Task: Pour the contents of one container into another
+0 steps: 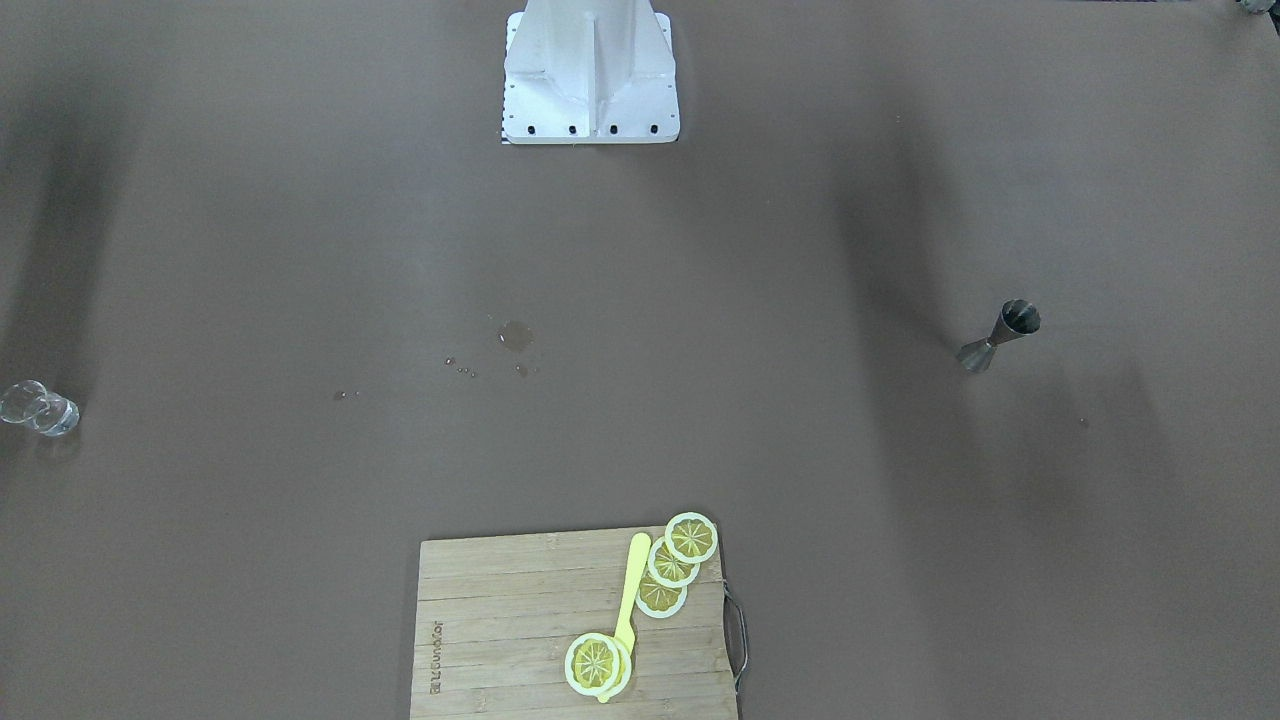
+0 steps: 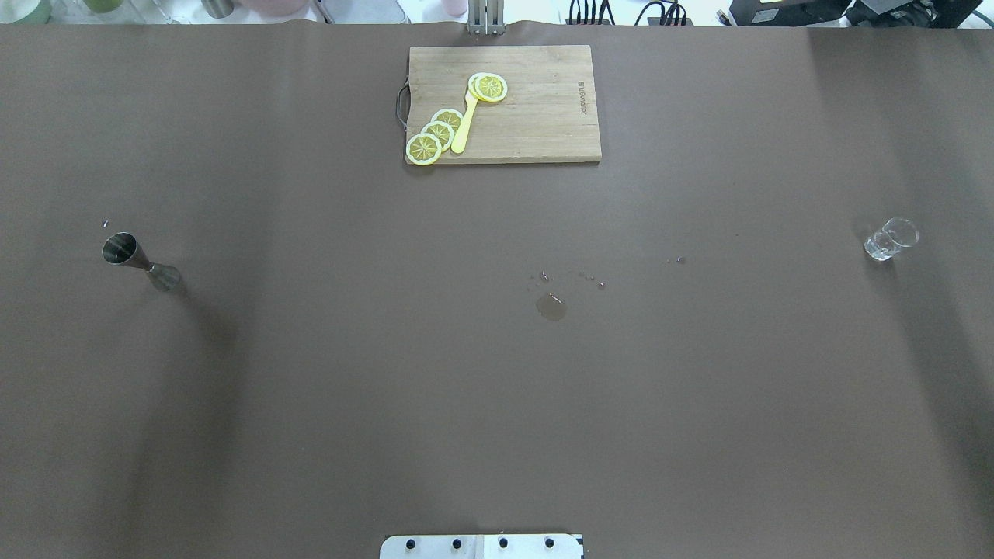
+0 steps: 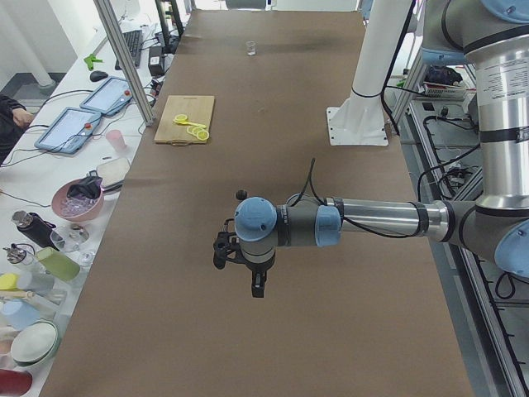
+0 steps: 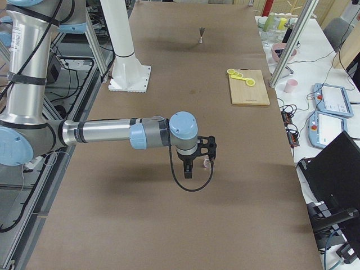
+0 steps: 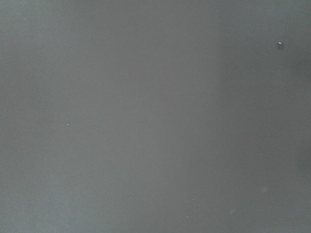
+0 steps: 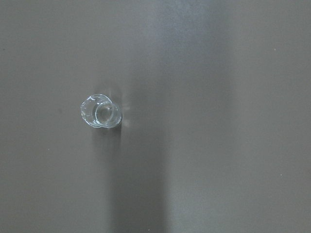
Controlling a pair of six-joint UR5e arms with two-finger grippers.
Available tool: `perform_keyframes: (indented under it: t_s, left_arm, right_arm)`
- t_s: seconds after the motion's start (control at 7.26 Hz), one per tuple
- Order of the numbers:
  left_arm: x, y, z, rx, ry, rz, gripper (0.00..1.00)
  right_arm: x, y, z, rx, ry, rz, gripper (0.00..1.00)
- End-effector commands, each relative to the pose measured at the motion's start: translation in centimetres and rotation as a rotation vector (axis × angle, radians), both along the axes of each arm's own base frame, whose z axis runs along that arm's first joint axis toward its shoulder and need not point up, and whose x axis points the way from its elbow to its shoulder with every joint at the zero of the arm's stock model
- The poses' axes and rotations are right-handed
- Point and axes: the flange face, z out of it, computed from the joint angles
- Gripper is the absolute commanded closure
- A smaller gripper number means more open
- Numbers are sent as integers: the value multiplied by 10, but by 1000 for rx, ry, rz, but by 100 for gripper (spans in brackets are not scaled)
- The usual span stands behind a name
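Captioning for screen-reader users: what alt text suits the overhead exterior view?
A small dark grey metal hourglass jigger stands far left on a brown table, a small clear glass cup far right, a small puddle between them. At the far edge, a wooden cutting board holds yellow lemon slices and a yellow utensil.

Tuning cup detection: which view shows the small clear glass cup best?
Right wrist-mounted: the small clear glass cup is close, seen from above, unobstructed. Overhead and front-facing show it small; side views, a speck; left wrist, nothing.
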Motion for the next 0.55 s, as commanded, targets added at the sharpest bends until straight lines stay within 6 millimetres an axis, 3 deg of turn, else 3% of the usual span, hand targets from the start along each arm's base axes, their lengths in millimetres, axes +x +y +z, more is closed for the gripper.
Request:
perform_keyframes:
  t_s: [0.0, 0.41]
  left_arm:
    - [0, 0, -1, 1, 0, 0, 1]
    - [0, 0, -2, 2, 2, -1, 1]
  right_arm:
    - [2, -1, 3, -1, 29, 4, 0]
    - [2, -4, 1, -3, 33, 5, 0]
